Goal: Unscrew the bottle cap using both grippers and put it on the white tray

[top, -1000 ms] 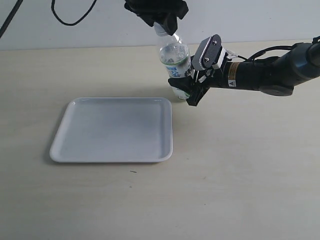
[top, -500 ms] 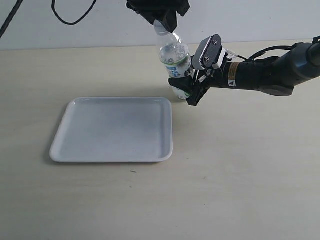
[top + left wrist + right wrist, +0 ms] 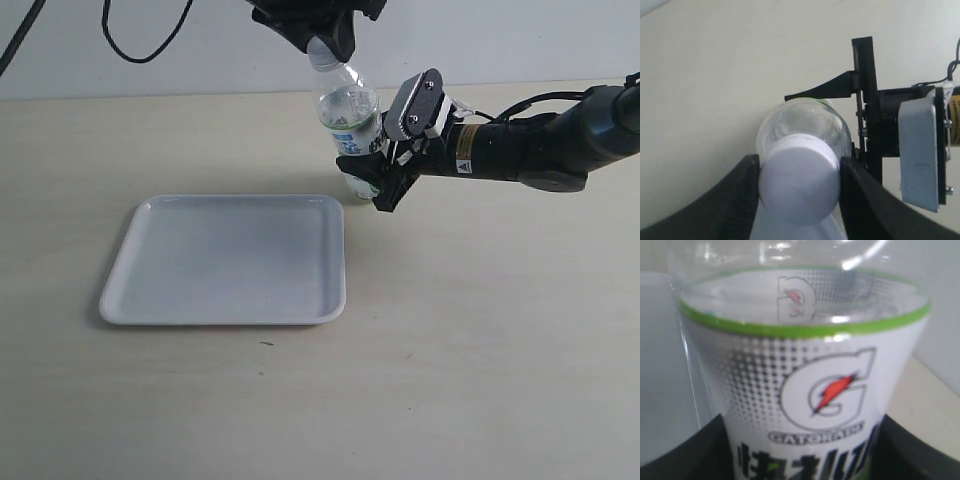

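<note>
Exterior view: bottle (image 3: 350, 110) near upright, neck leaning left. Left gripper (image 3: 325, 42) pinches bottle cap (image 3: 799, 175); right gripper (image 3: 372, 183) clamps the bottle low.

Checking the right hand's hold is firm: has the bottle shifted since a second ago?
No. The bottle stands at the same spot by the white tray's far right corner, clamped in the right hand.

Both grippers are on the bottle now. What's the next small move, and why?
Probably twist the left gripper to start unscrewing: its fingers touch the bottle cap on both sides, the cap sits on the bottle, and the right gripper clamps the labelled body to hold it steady.
</note>
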`<action>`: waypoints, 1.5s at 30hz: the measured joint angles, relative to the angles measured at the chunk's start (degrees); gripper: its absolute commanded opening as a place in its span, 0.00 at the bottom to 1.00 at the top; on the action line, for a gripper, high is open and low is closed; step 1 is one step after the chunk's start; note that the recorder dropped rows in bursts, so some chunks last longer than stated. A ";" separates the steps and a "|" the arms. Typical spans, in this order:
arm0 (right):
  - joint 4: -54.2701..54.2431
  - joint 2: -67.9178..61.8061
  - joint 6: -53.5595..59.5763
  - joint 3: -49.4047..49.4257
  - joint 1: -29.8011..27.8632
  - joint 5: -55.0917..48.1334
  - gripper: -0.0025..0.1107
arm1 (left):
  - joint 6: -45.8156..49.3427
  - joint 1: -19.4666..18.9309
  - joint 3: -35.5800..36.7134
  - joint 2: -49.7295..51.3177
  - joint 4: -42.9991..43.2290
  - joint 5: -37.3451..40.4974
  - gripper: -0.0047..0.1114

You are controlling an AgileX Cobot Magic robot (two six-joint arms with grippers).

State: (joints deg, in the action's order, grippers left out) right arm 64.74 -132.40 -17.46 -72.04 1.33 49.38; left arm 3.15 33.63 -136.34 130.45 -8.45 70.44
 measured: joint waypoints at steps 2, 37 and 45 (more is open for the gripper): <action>0.00 0.00 0.00 0.00 0.00 0.00 0.02 | -3.69 0.00 0.00 0.00 0.00 0.00 0.04; 0.30 0.24 0.15 0.00 0.00 -1.07 0.02 | -39.58 0.00 0.00 0.00 1.07 0.36 0.40; 0.44 0.24 0.21 0.00 0.00 -0.95 0.02 | -31.71 0.00 0.00 0.00 -0.03 0.12 0.74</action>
State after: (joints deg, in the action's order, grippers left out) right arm 65.18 -132.16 -17.25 -72.04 1.33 48.42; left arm -28.56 33.63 -136.34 130.45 -8.48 70.56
